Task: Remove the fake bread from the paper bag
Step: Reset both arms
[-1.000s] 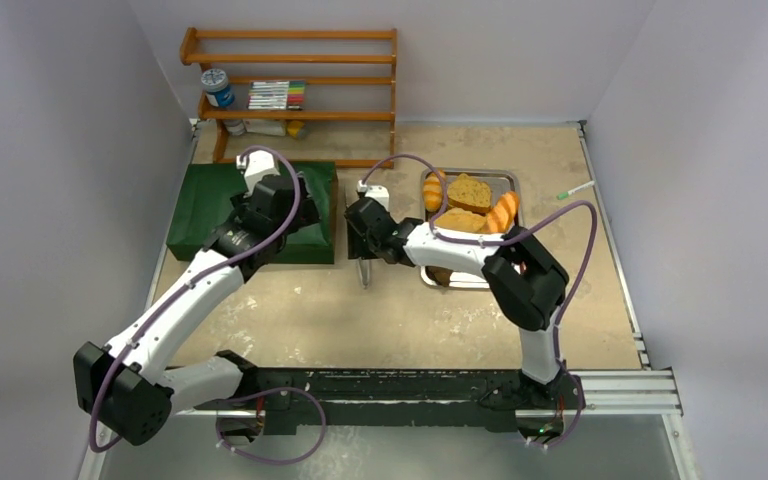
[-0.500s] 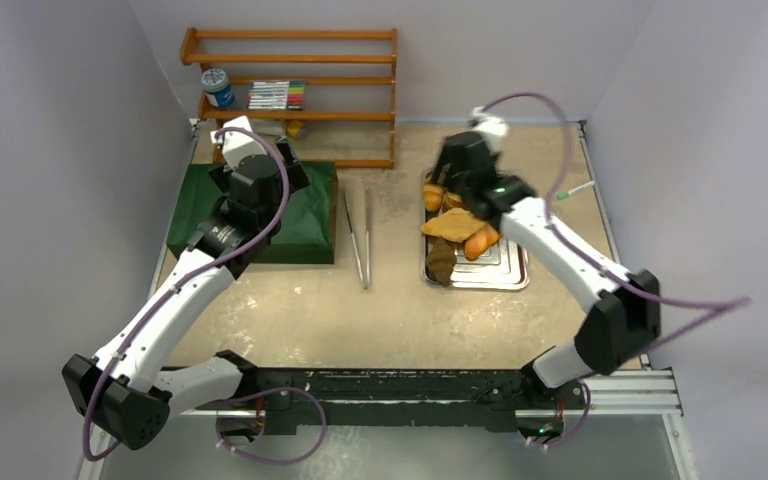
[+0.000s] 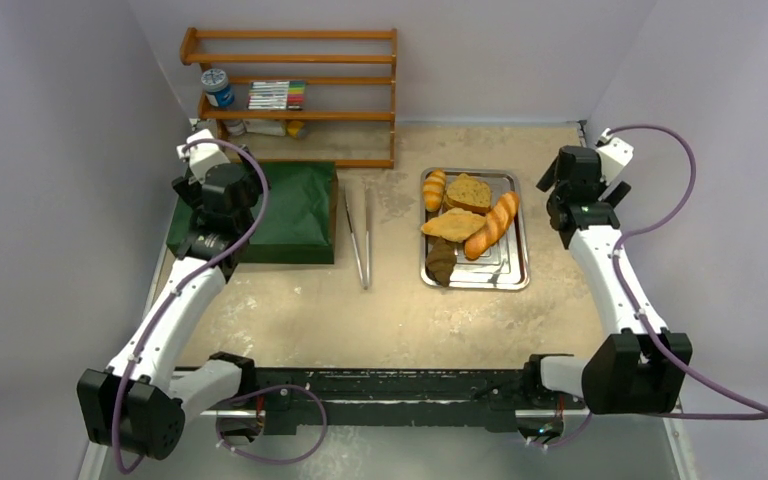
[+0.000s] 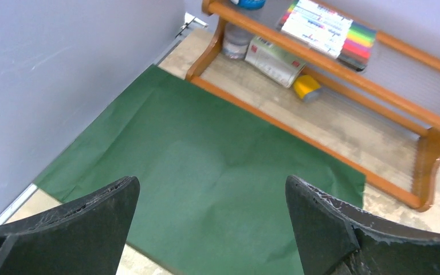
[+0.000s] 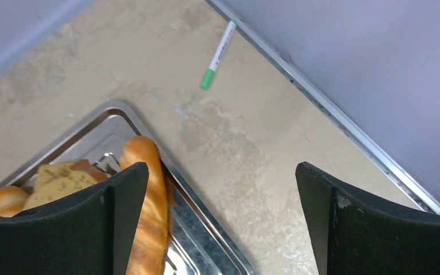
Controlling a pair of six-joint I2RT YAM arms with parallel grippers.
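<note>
The fake bread lies on the silver tray [image 3: 516, 282]: a small striped roll [image 3: 434, 190], a brown slice [image 3: 469, 192], tan toast [image 3: 452, 224], a long baguette [image 3: 493, 225] and a dark brown roll [image 3: 441, 262]. The dark green paper bag [image 3: 290, 210] lies puffed up at the left. My left gripper [image 3: 218, 198] hovers over the bag's far left part, open and empty, with green paper [image 4: 206, 166] between its fingers. My right gripper [image 3: 570, 195] stands open and empty just right of the tray. In the right wrist view the baguette [image 5: 149, 200] shows beside the left finger.
Long metal tongs [image 3: 360, 235] lie on the table between bag and tray. A wooden shelf [image 3: 295, 115] with markers and jars stands at the back. A green-tipped marker [image 5: 218, 55] lies near the right wall rail. Walls close in left and right.
My right arm left the tongs on the table, passed over the tray and swung to its right, jaws opening wide. My left arm drew back toward the bag's far left corner.
</note>
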